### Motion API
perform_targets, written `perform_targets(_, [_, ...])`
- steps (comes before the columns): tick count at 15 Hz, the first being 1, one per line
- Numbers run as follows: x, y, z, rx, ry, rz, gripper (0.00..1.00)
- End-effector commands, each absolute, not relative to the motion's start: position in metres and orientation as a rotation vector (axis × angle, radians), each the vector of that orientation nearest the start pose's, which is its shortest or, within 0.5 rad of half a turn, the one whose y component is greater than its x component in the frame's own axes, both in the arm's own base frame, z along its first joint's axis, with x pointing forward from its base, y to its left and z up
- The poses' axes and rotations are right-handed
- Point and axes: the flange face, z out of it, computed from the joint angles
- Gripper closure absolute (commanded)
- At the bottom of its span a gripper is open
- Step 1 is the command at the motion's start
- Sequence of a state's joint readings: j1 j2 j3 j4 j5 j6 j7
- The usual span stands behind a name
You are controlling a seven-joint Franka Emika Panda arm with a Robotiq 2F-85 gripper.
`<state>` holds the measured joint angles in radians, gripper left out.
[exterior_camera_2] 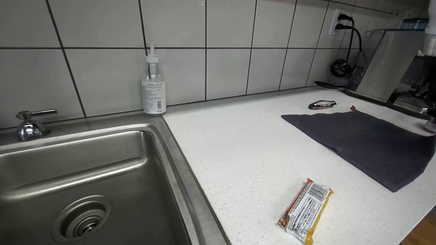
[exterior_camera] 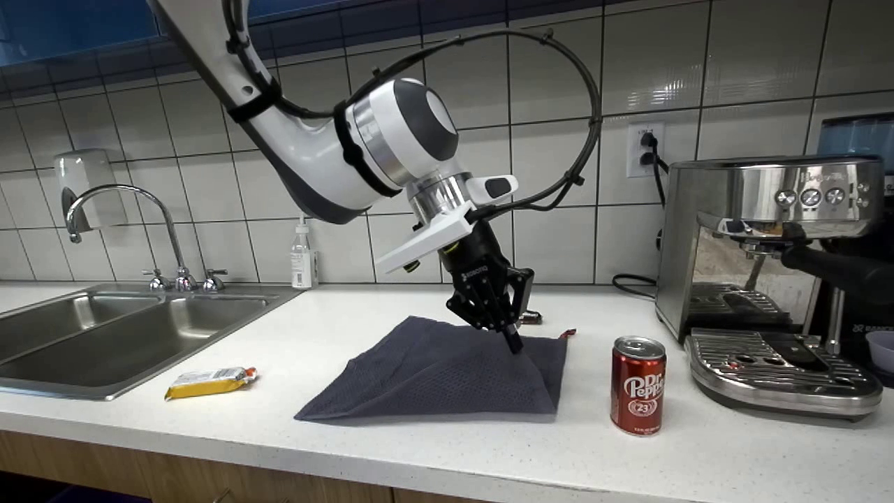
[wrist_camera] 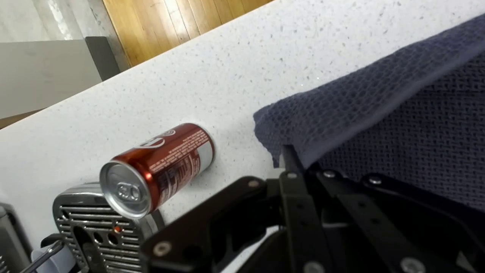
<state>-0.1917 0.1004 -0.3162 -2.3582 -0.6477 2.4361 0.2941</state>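
Observation:
A dark blue-grey cloth (exterior_camera: 447, 377) lies on the white counter with a fold of it raised at my gripper (exterior_camera: 513, 341). My gripper points down and its fingers are close together on a raised fold of the cloth. In the wrist view, the fold of the cloth (wrist_camera: 333, 110) runs in between the fingertips of the gripper (wrist_camera: 302, 161). The cloth (exterior_camera_2: 368, 143) also shows in an exterior view, cut off at the right edge. A red Dr Pepper can (exterior_camera: 638, 388) stands upright beside the cloth. The can (wrist_camera: 163, 167) is left of the fingers in the wrist view.
A wrapped snack bar (exterior_camera: 211, 383) lies near the steel sink (exterior_camera_2: 170, 177). A small folding tool (exterior_camera_2: 322, 104) lies behind the cloth. A chrome espresso machine (exterior_camera: 775, 209) stands beyond the can. A pump bottle (exterior_camera_2: 154, 92) stands by the tiled wall.

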Motion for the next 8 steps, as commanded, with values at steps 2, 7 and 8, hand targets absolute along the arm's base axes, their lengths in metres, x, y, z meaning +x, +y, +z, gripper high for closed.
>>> perform_targets(2, [0.434,-0.241,0.324,-3.538,0.443,0.055,0.99])
perform_targets(7, [0.432,-0.225,0.344,-3.545,0.313,-0.029,0.99])
perform_targets(8, [0.431,-0.219,0.346,-3.545,0.271,-0.04,0.99])
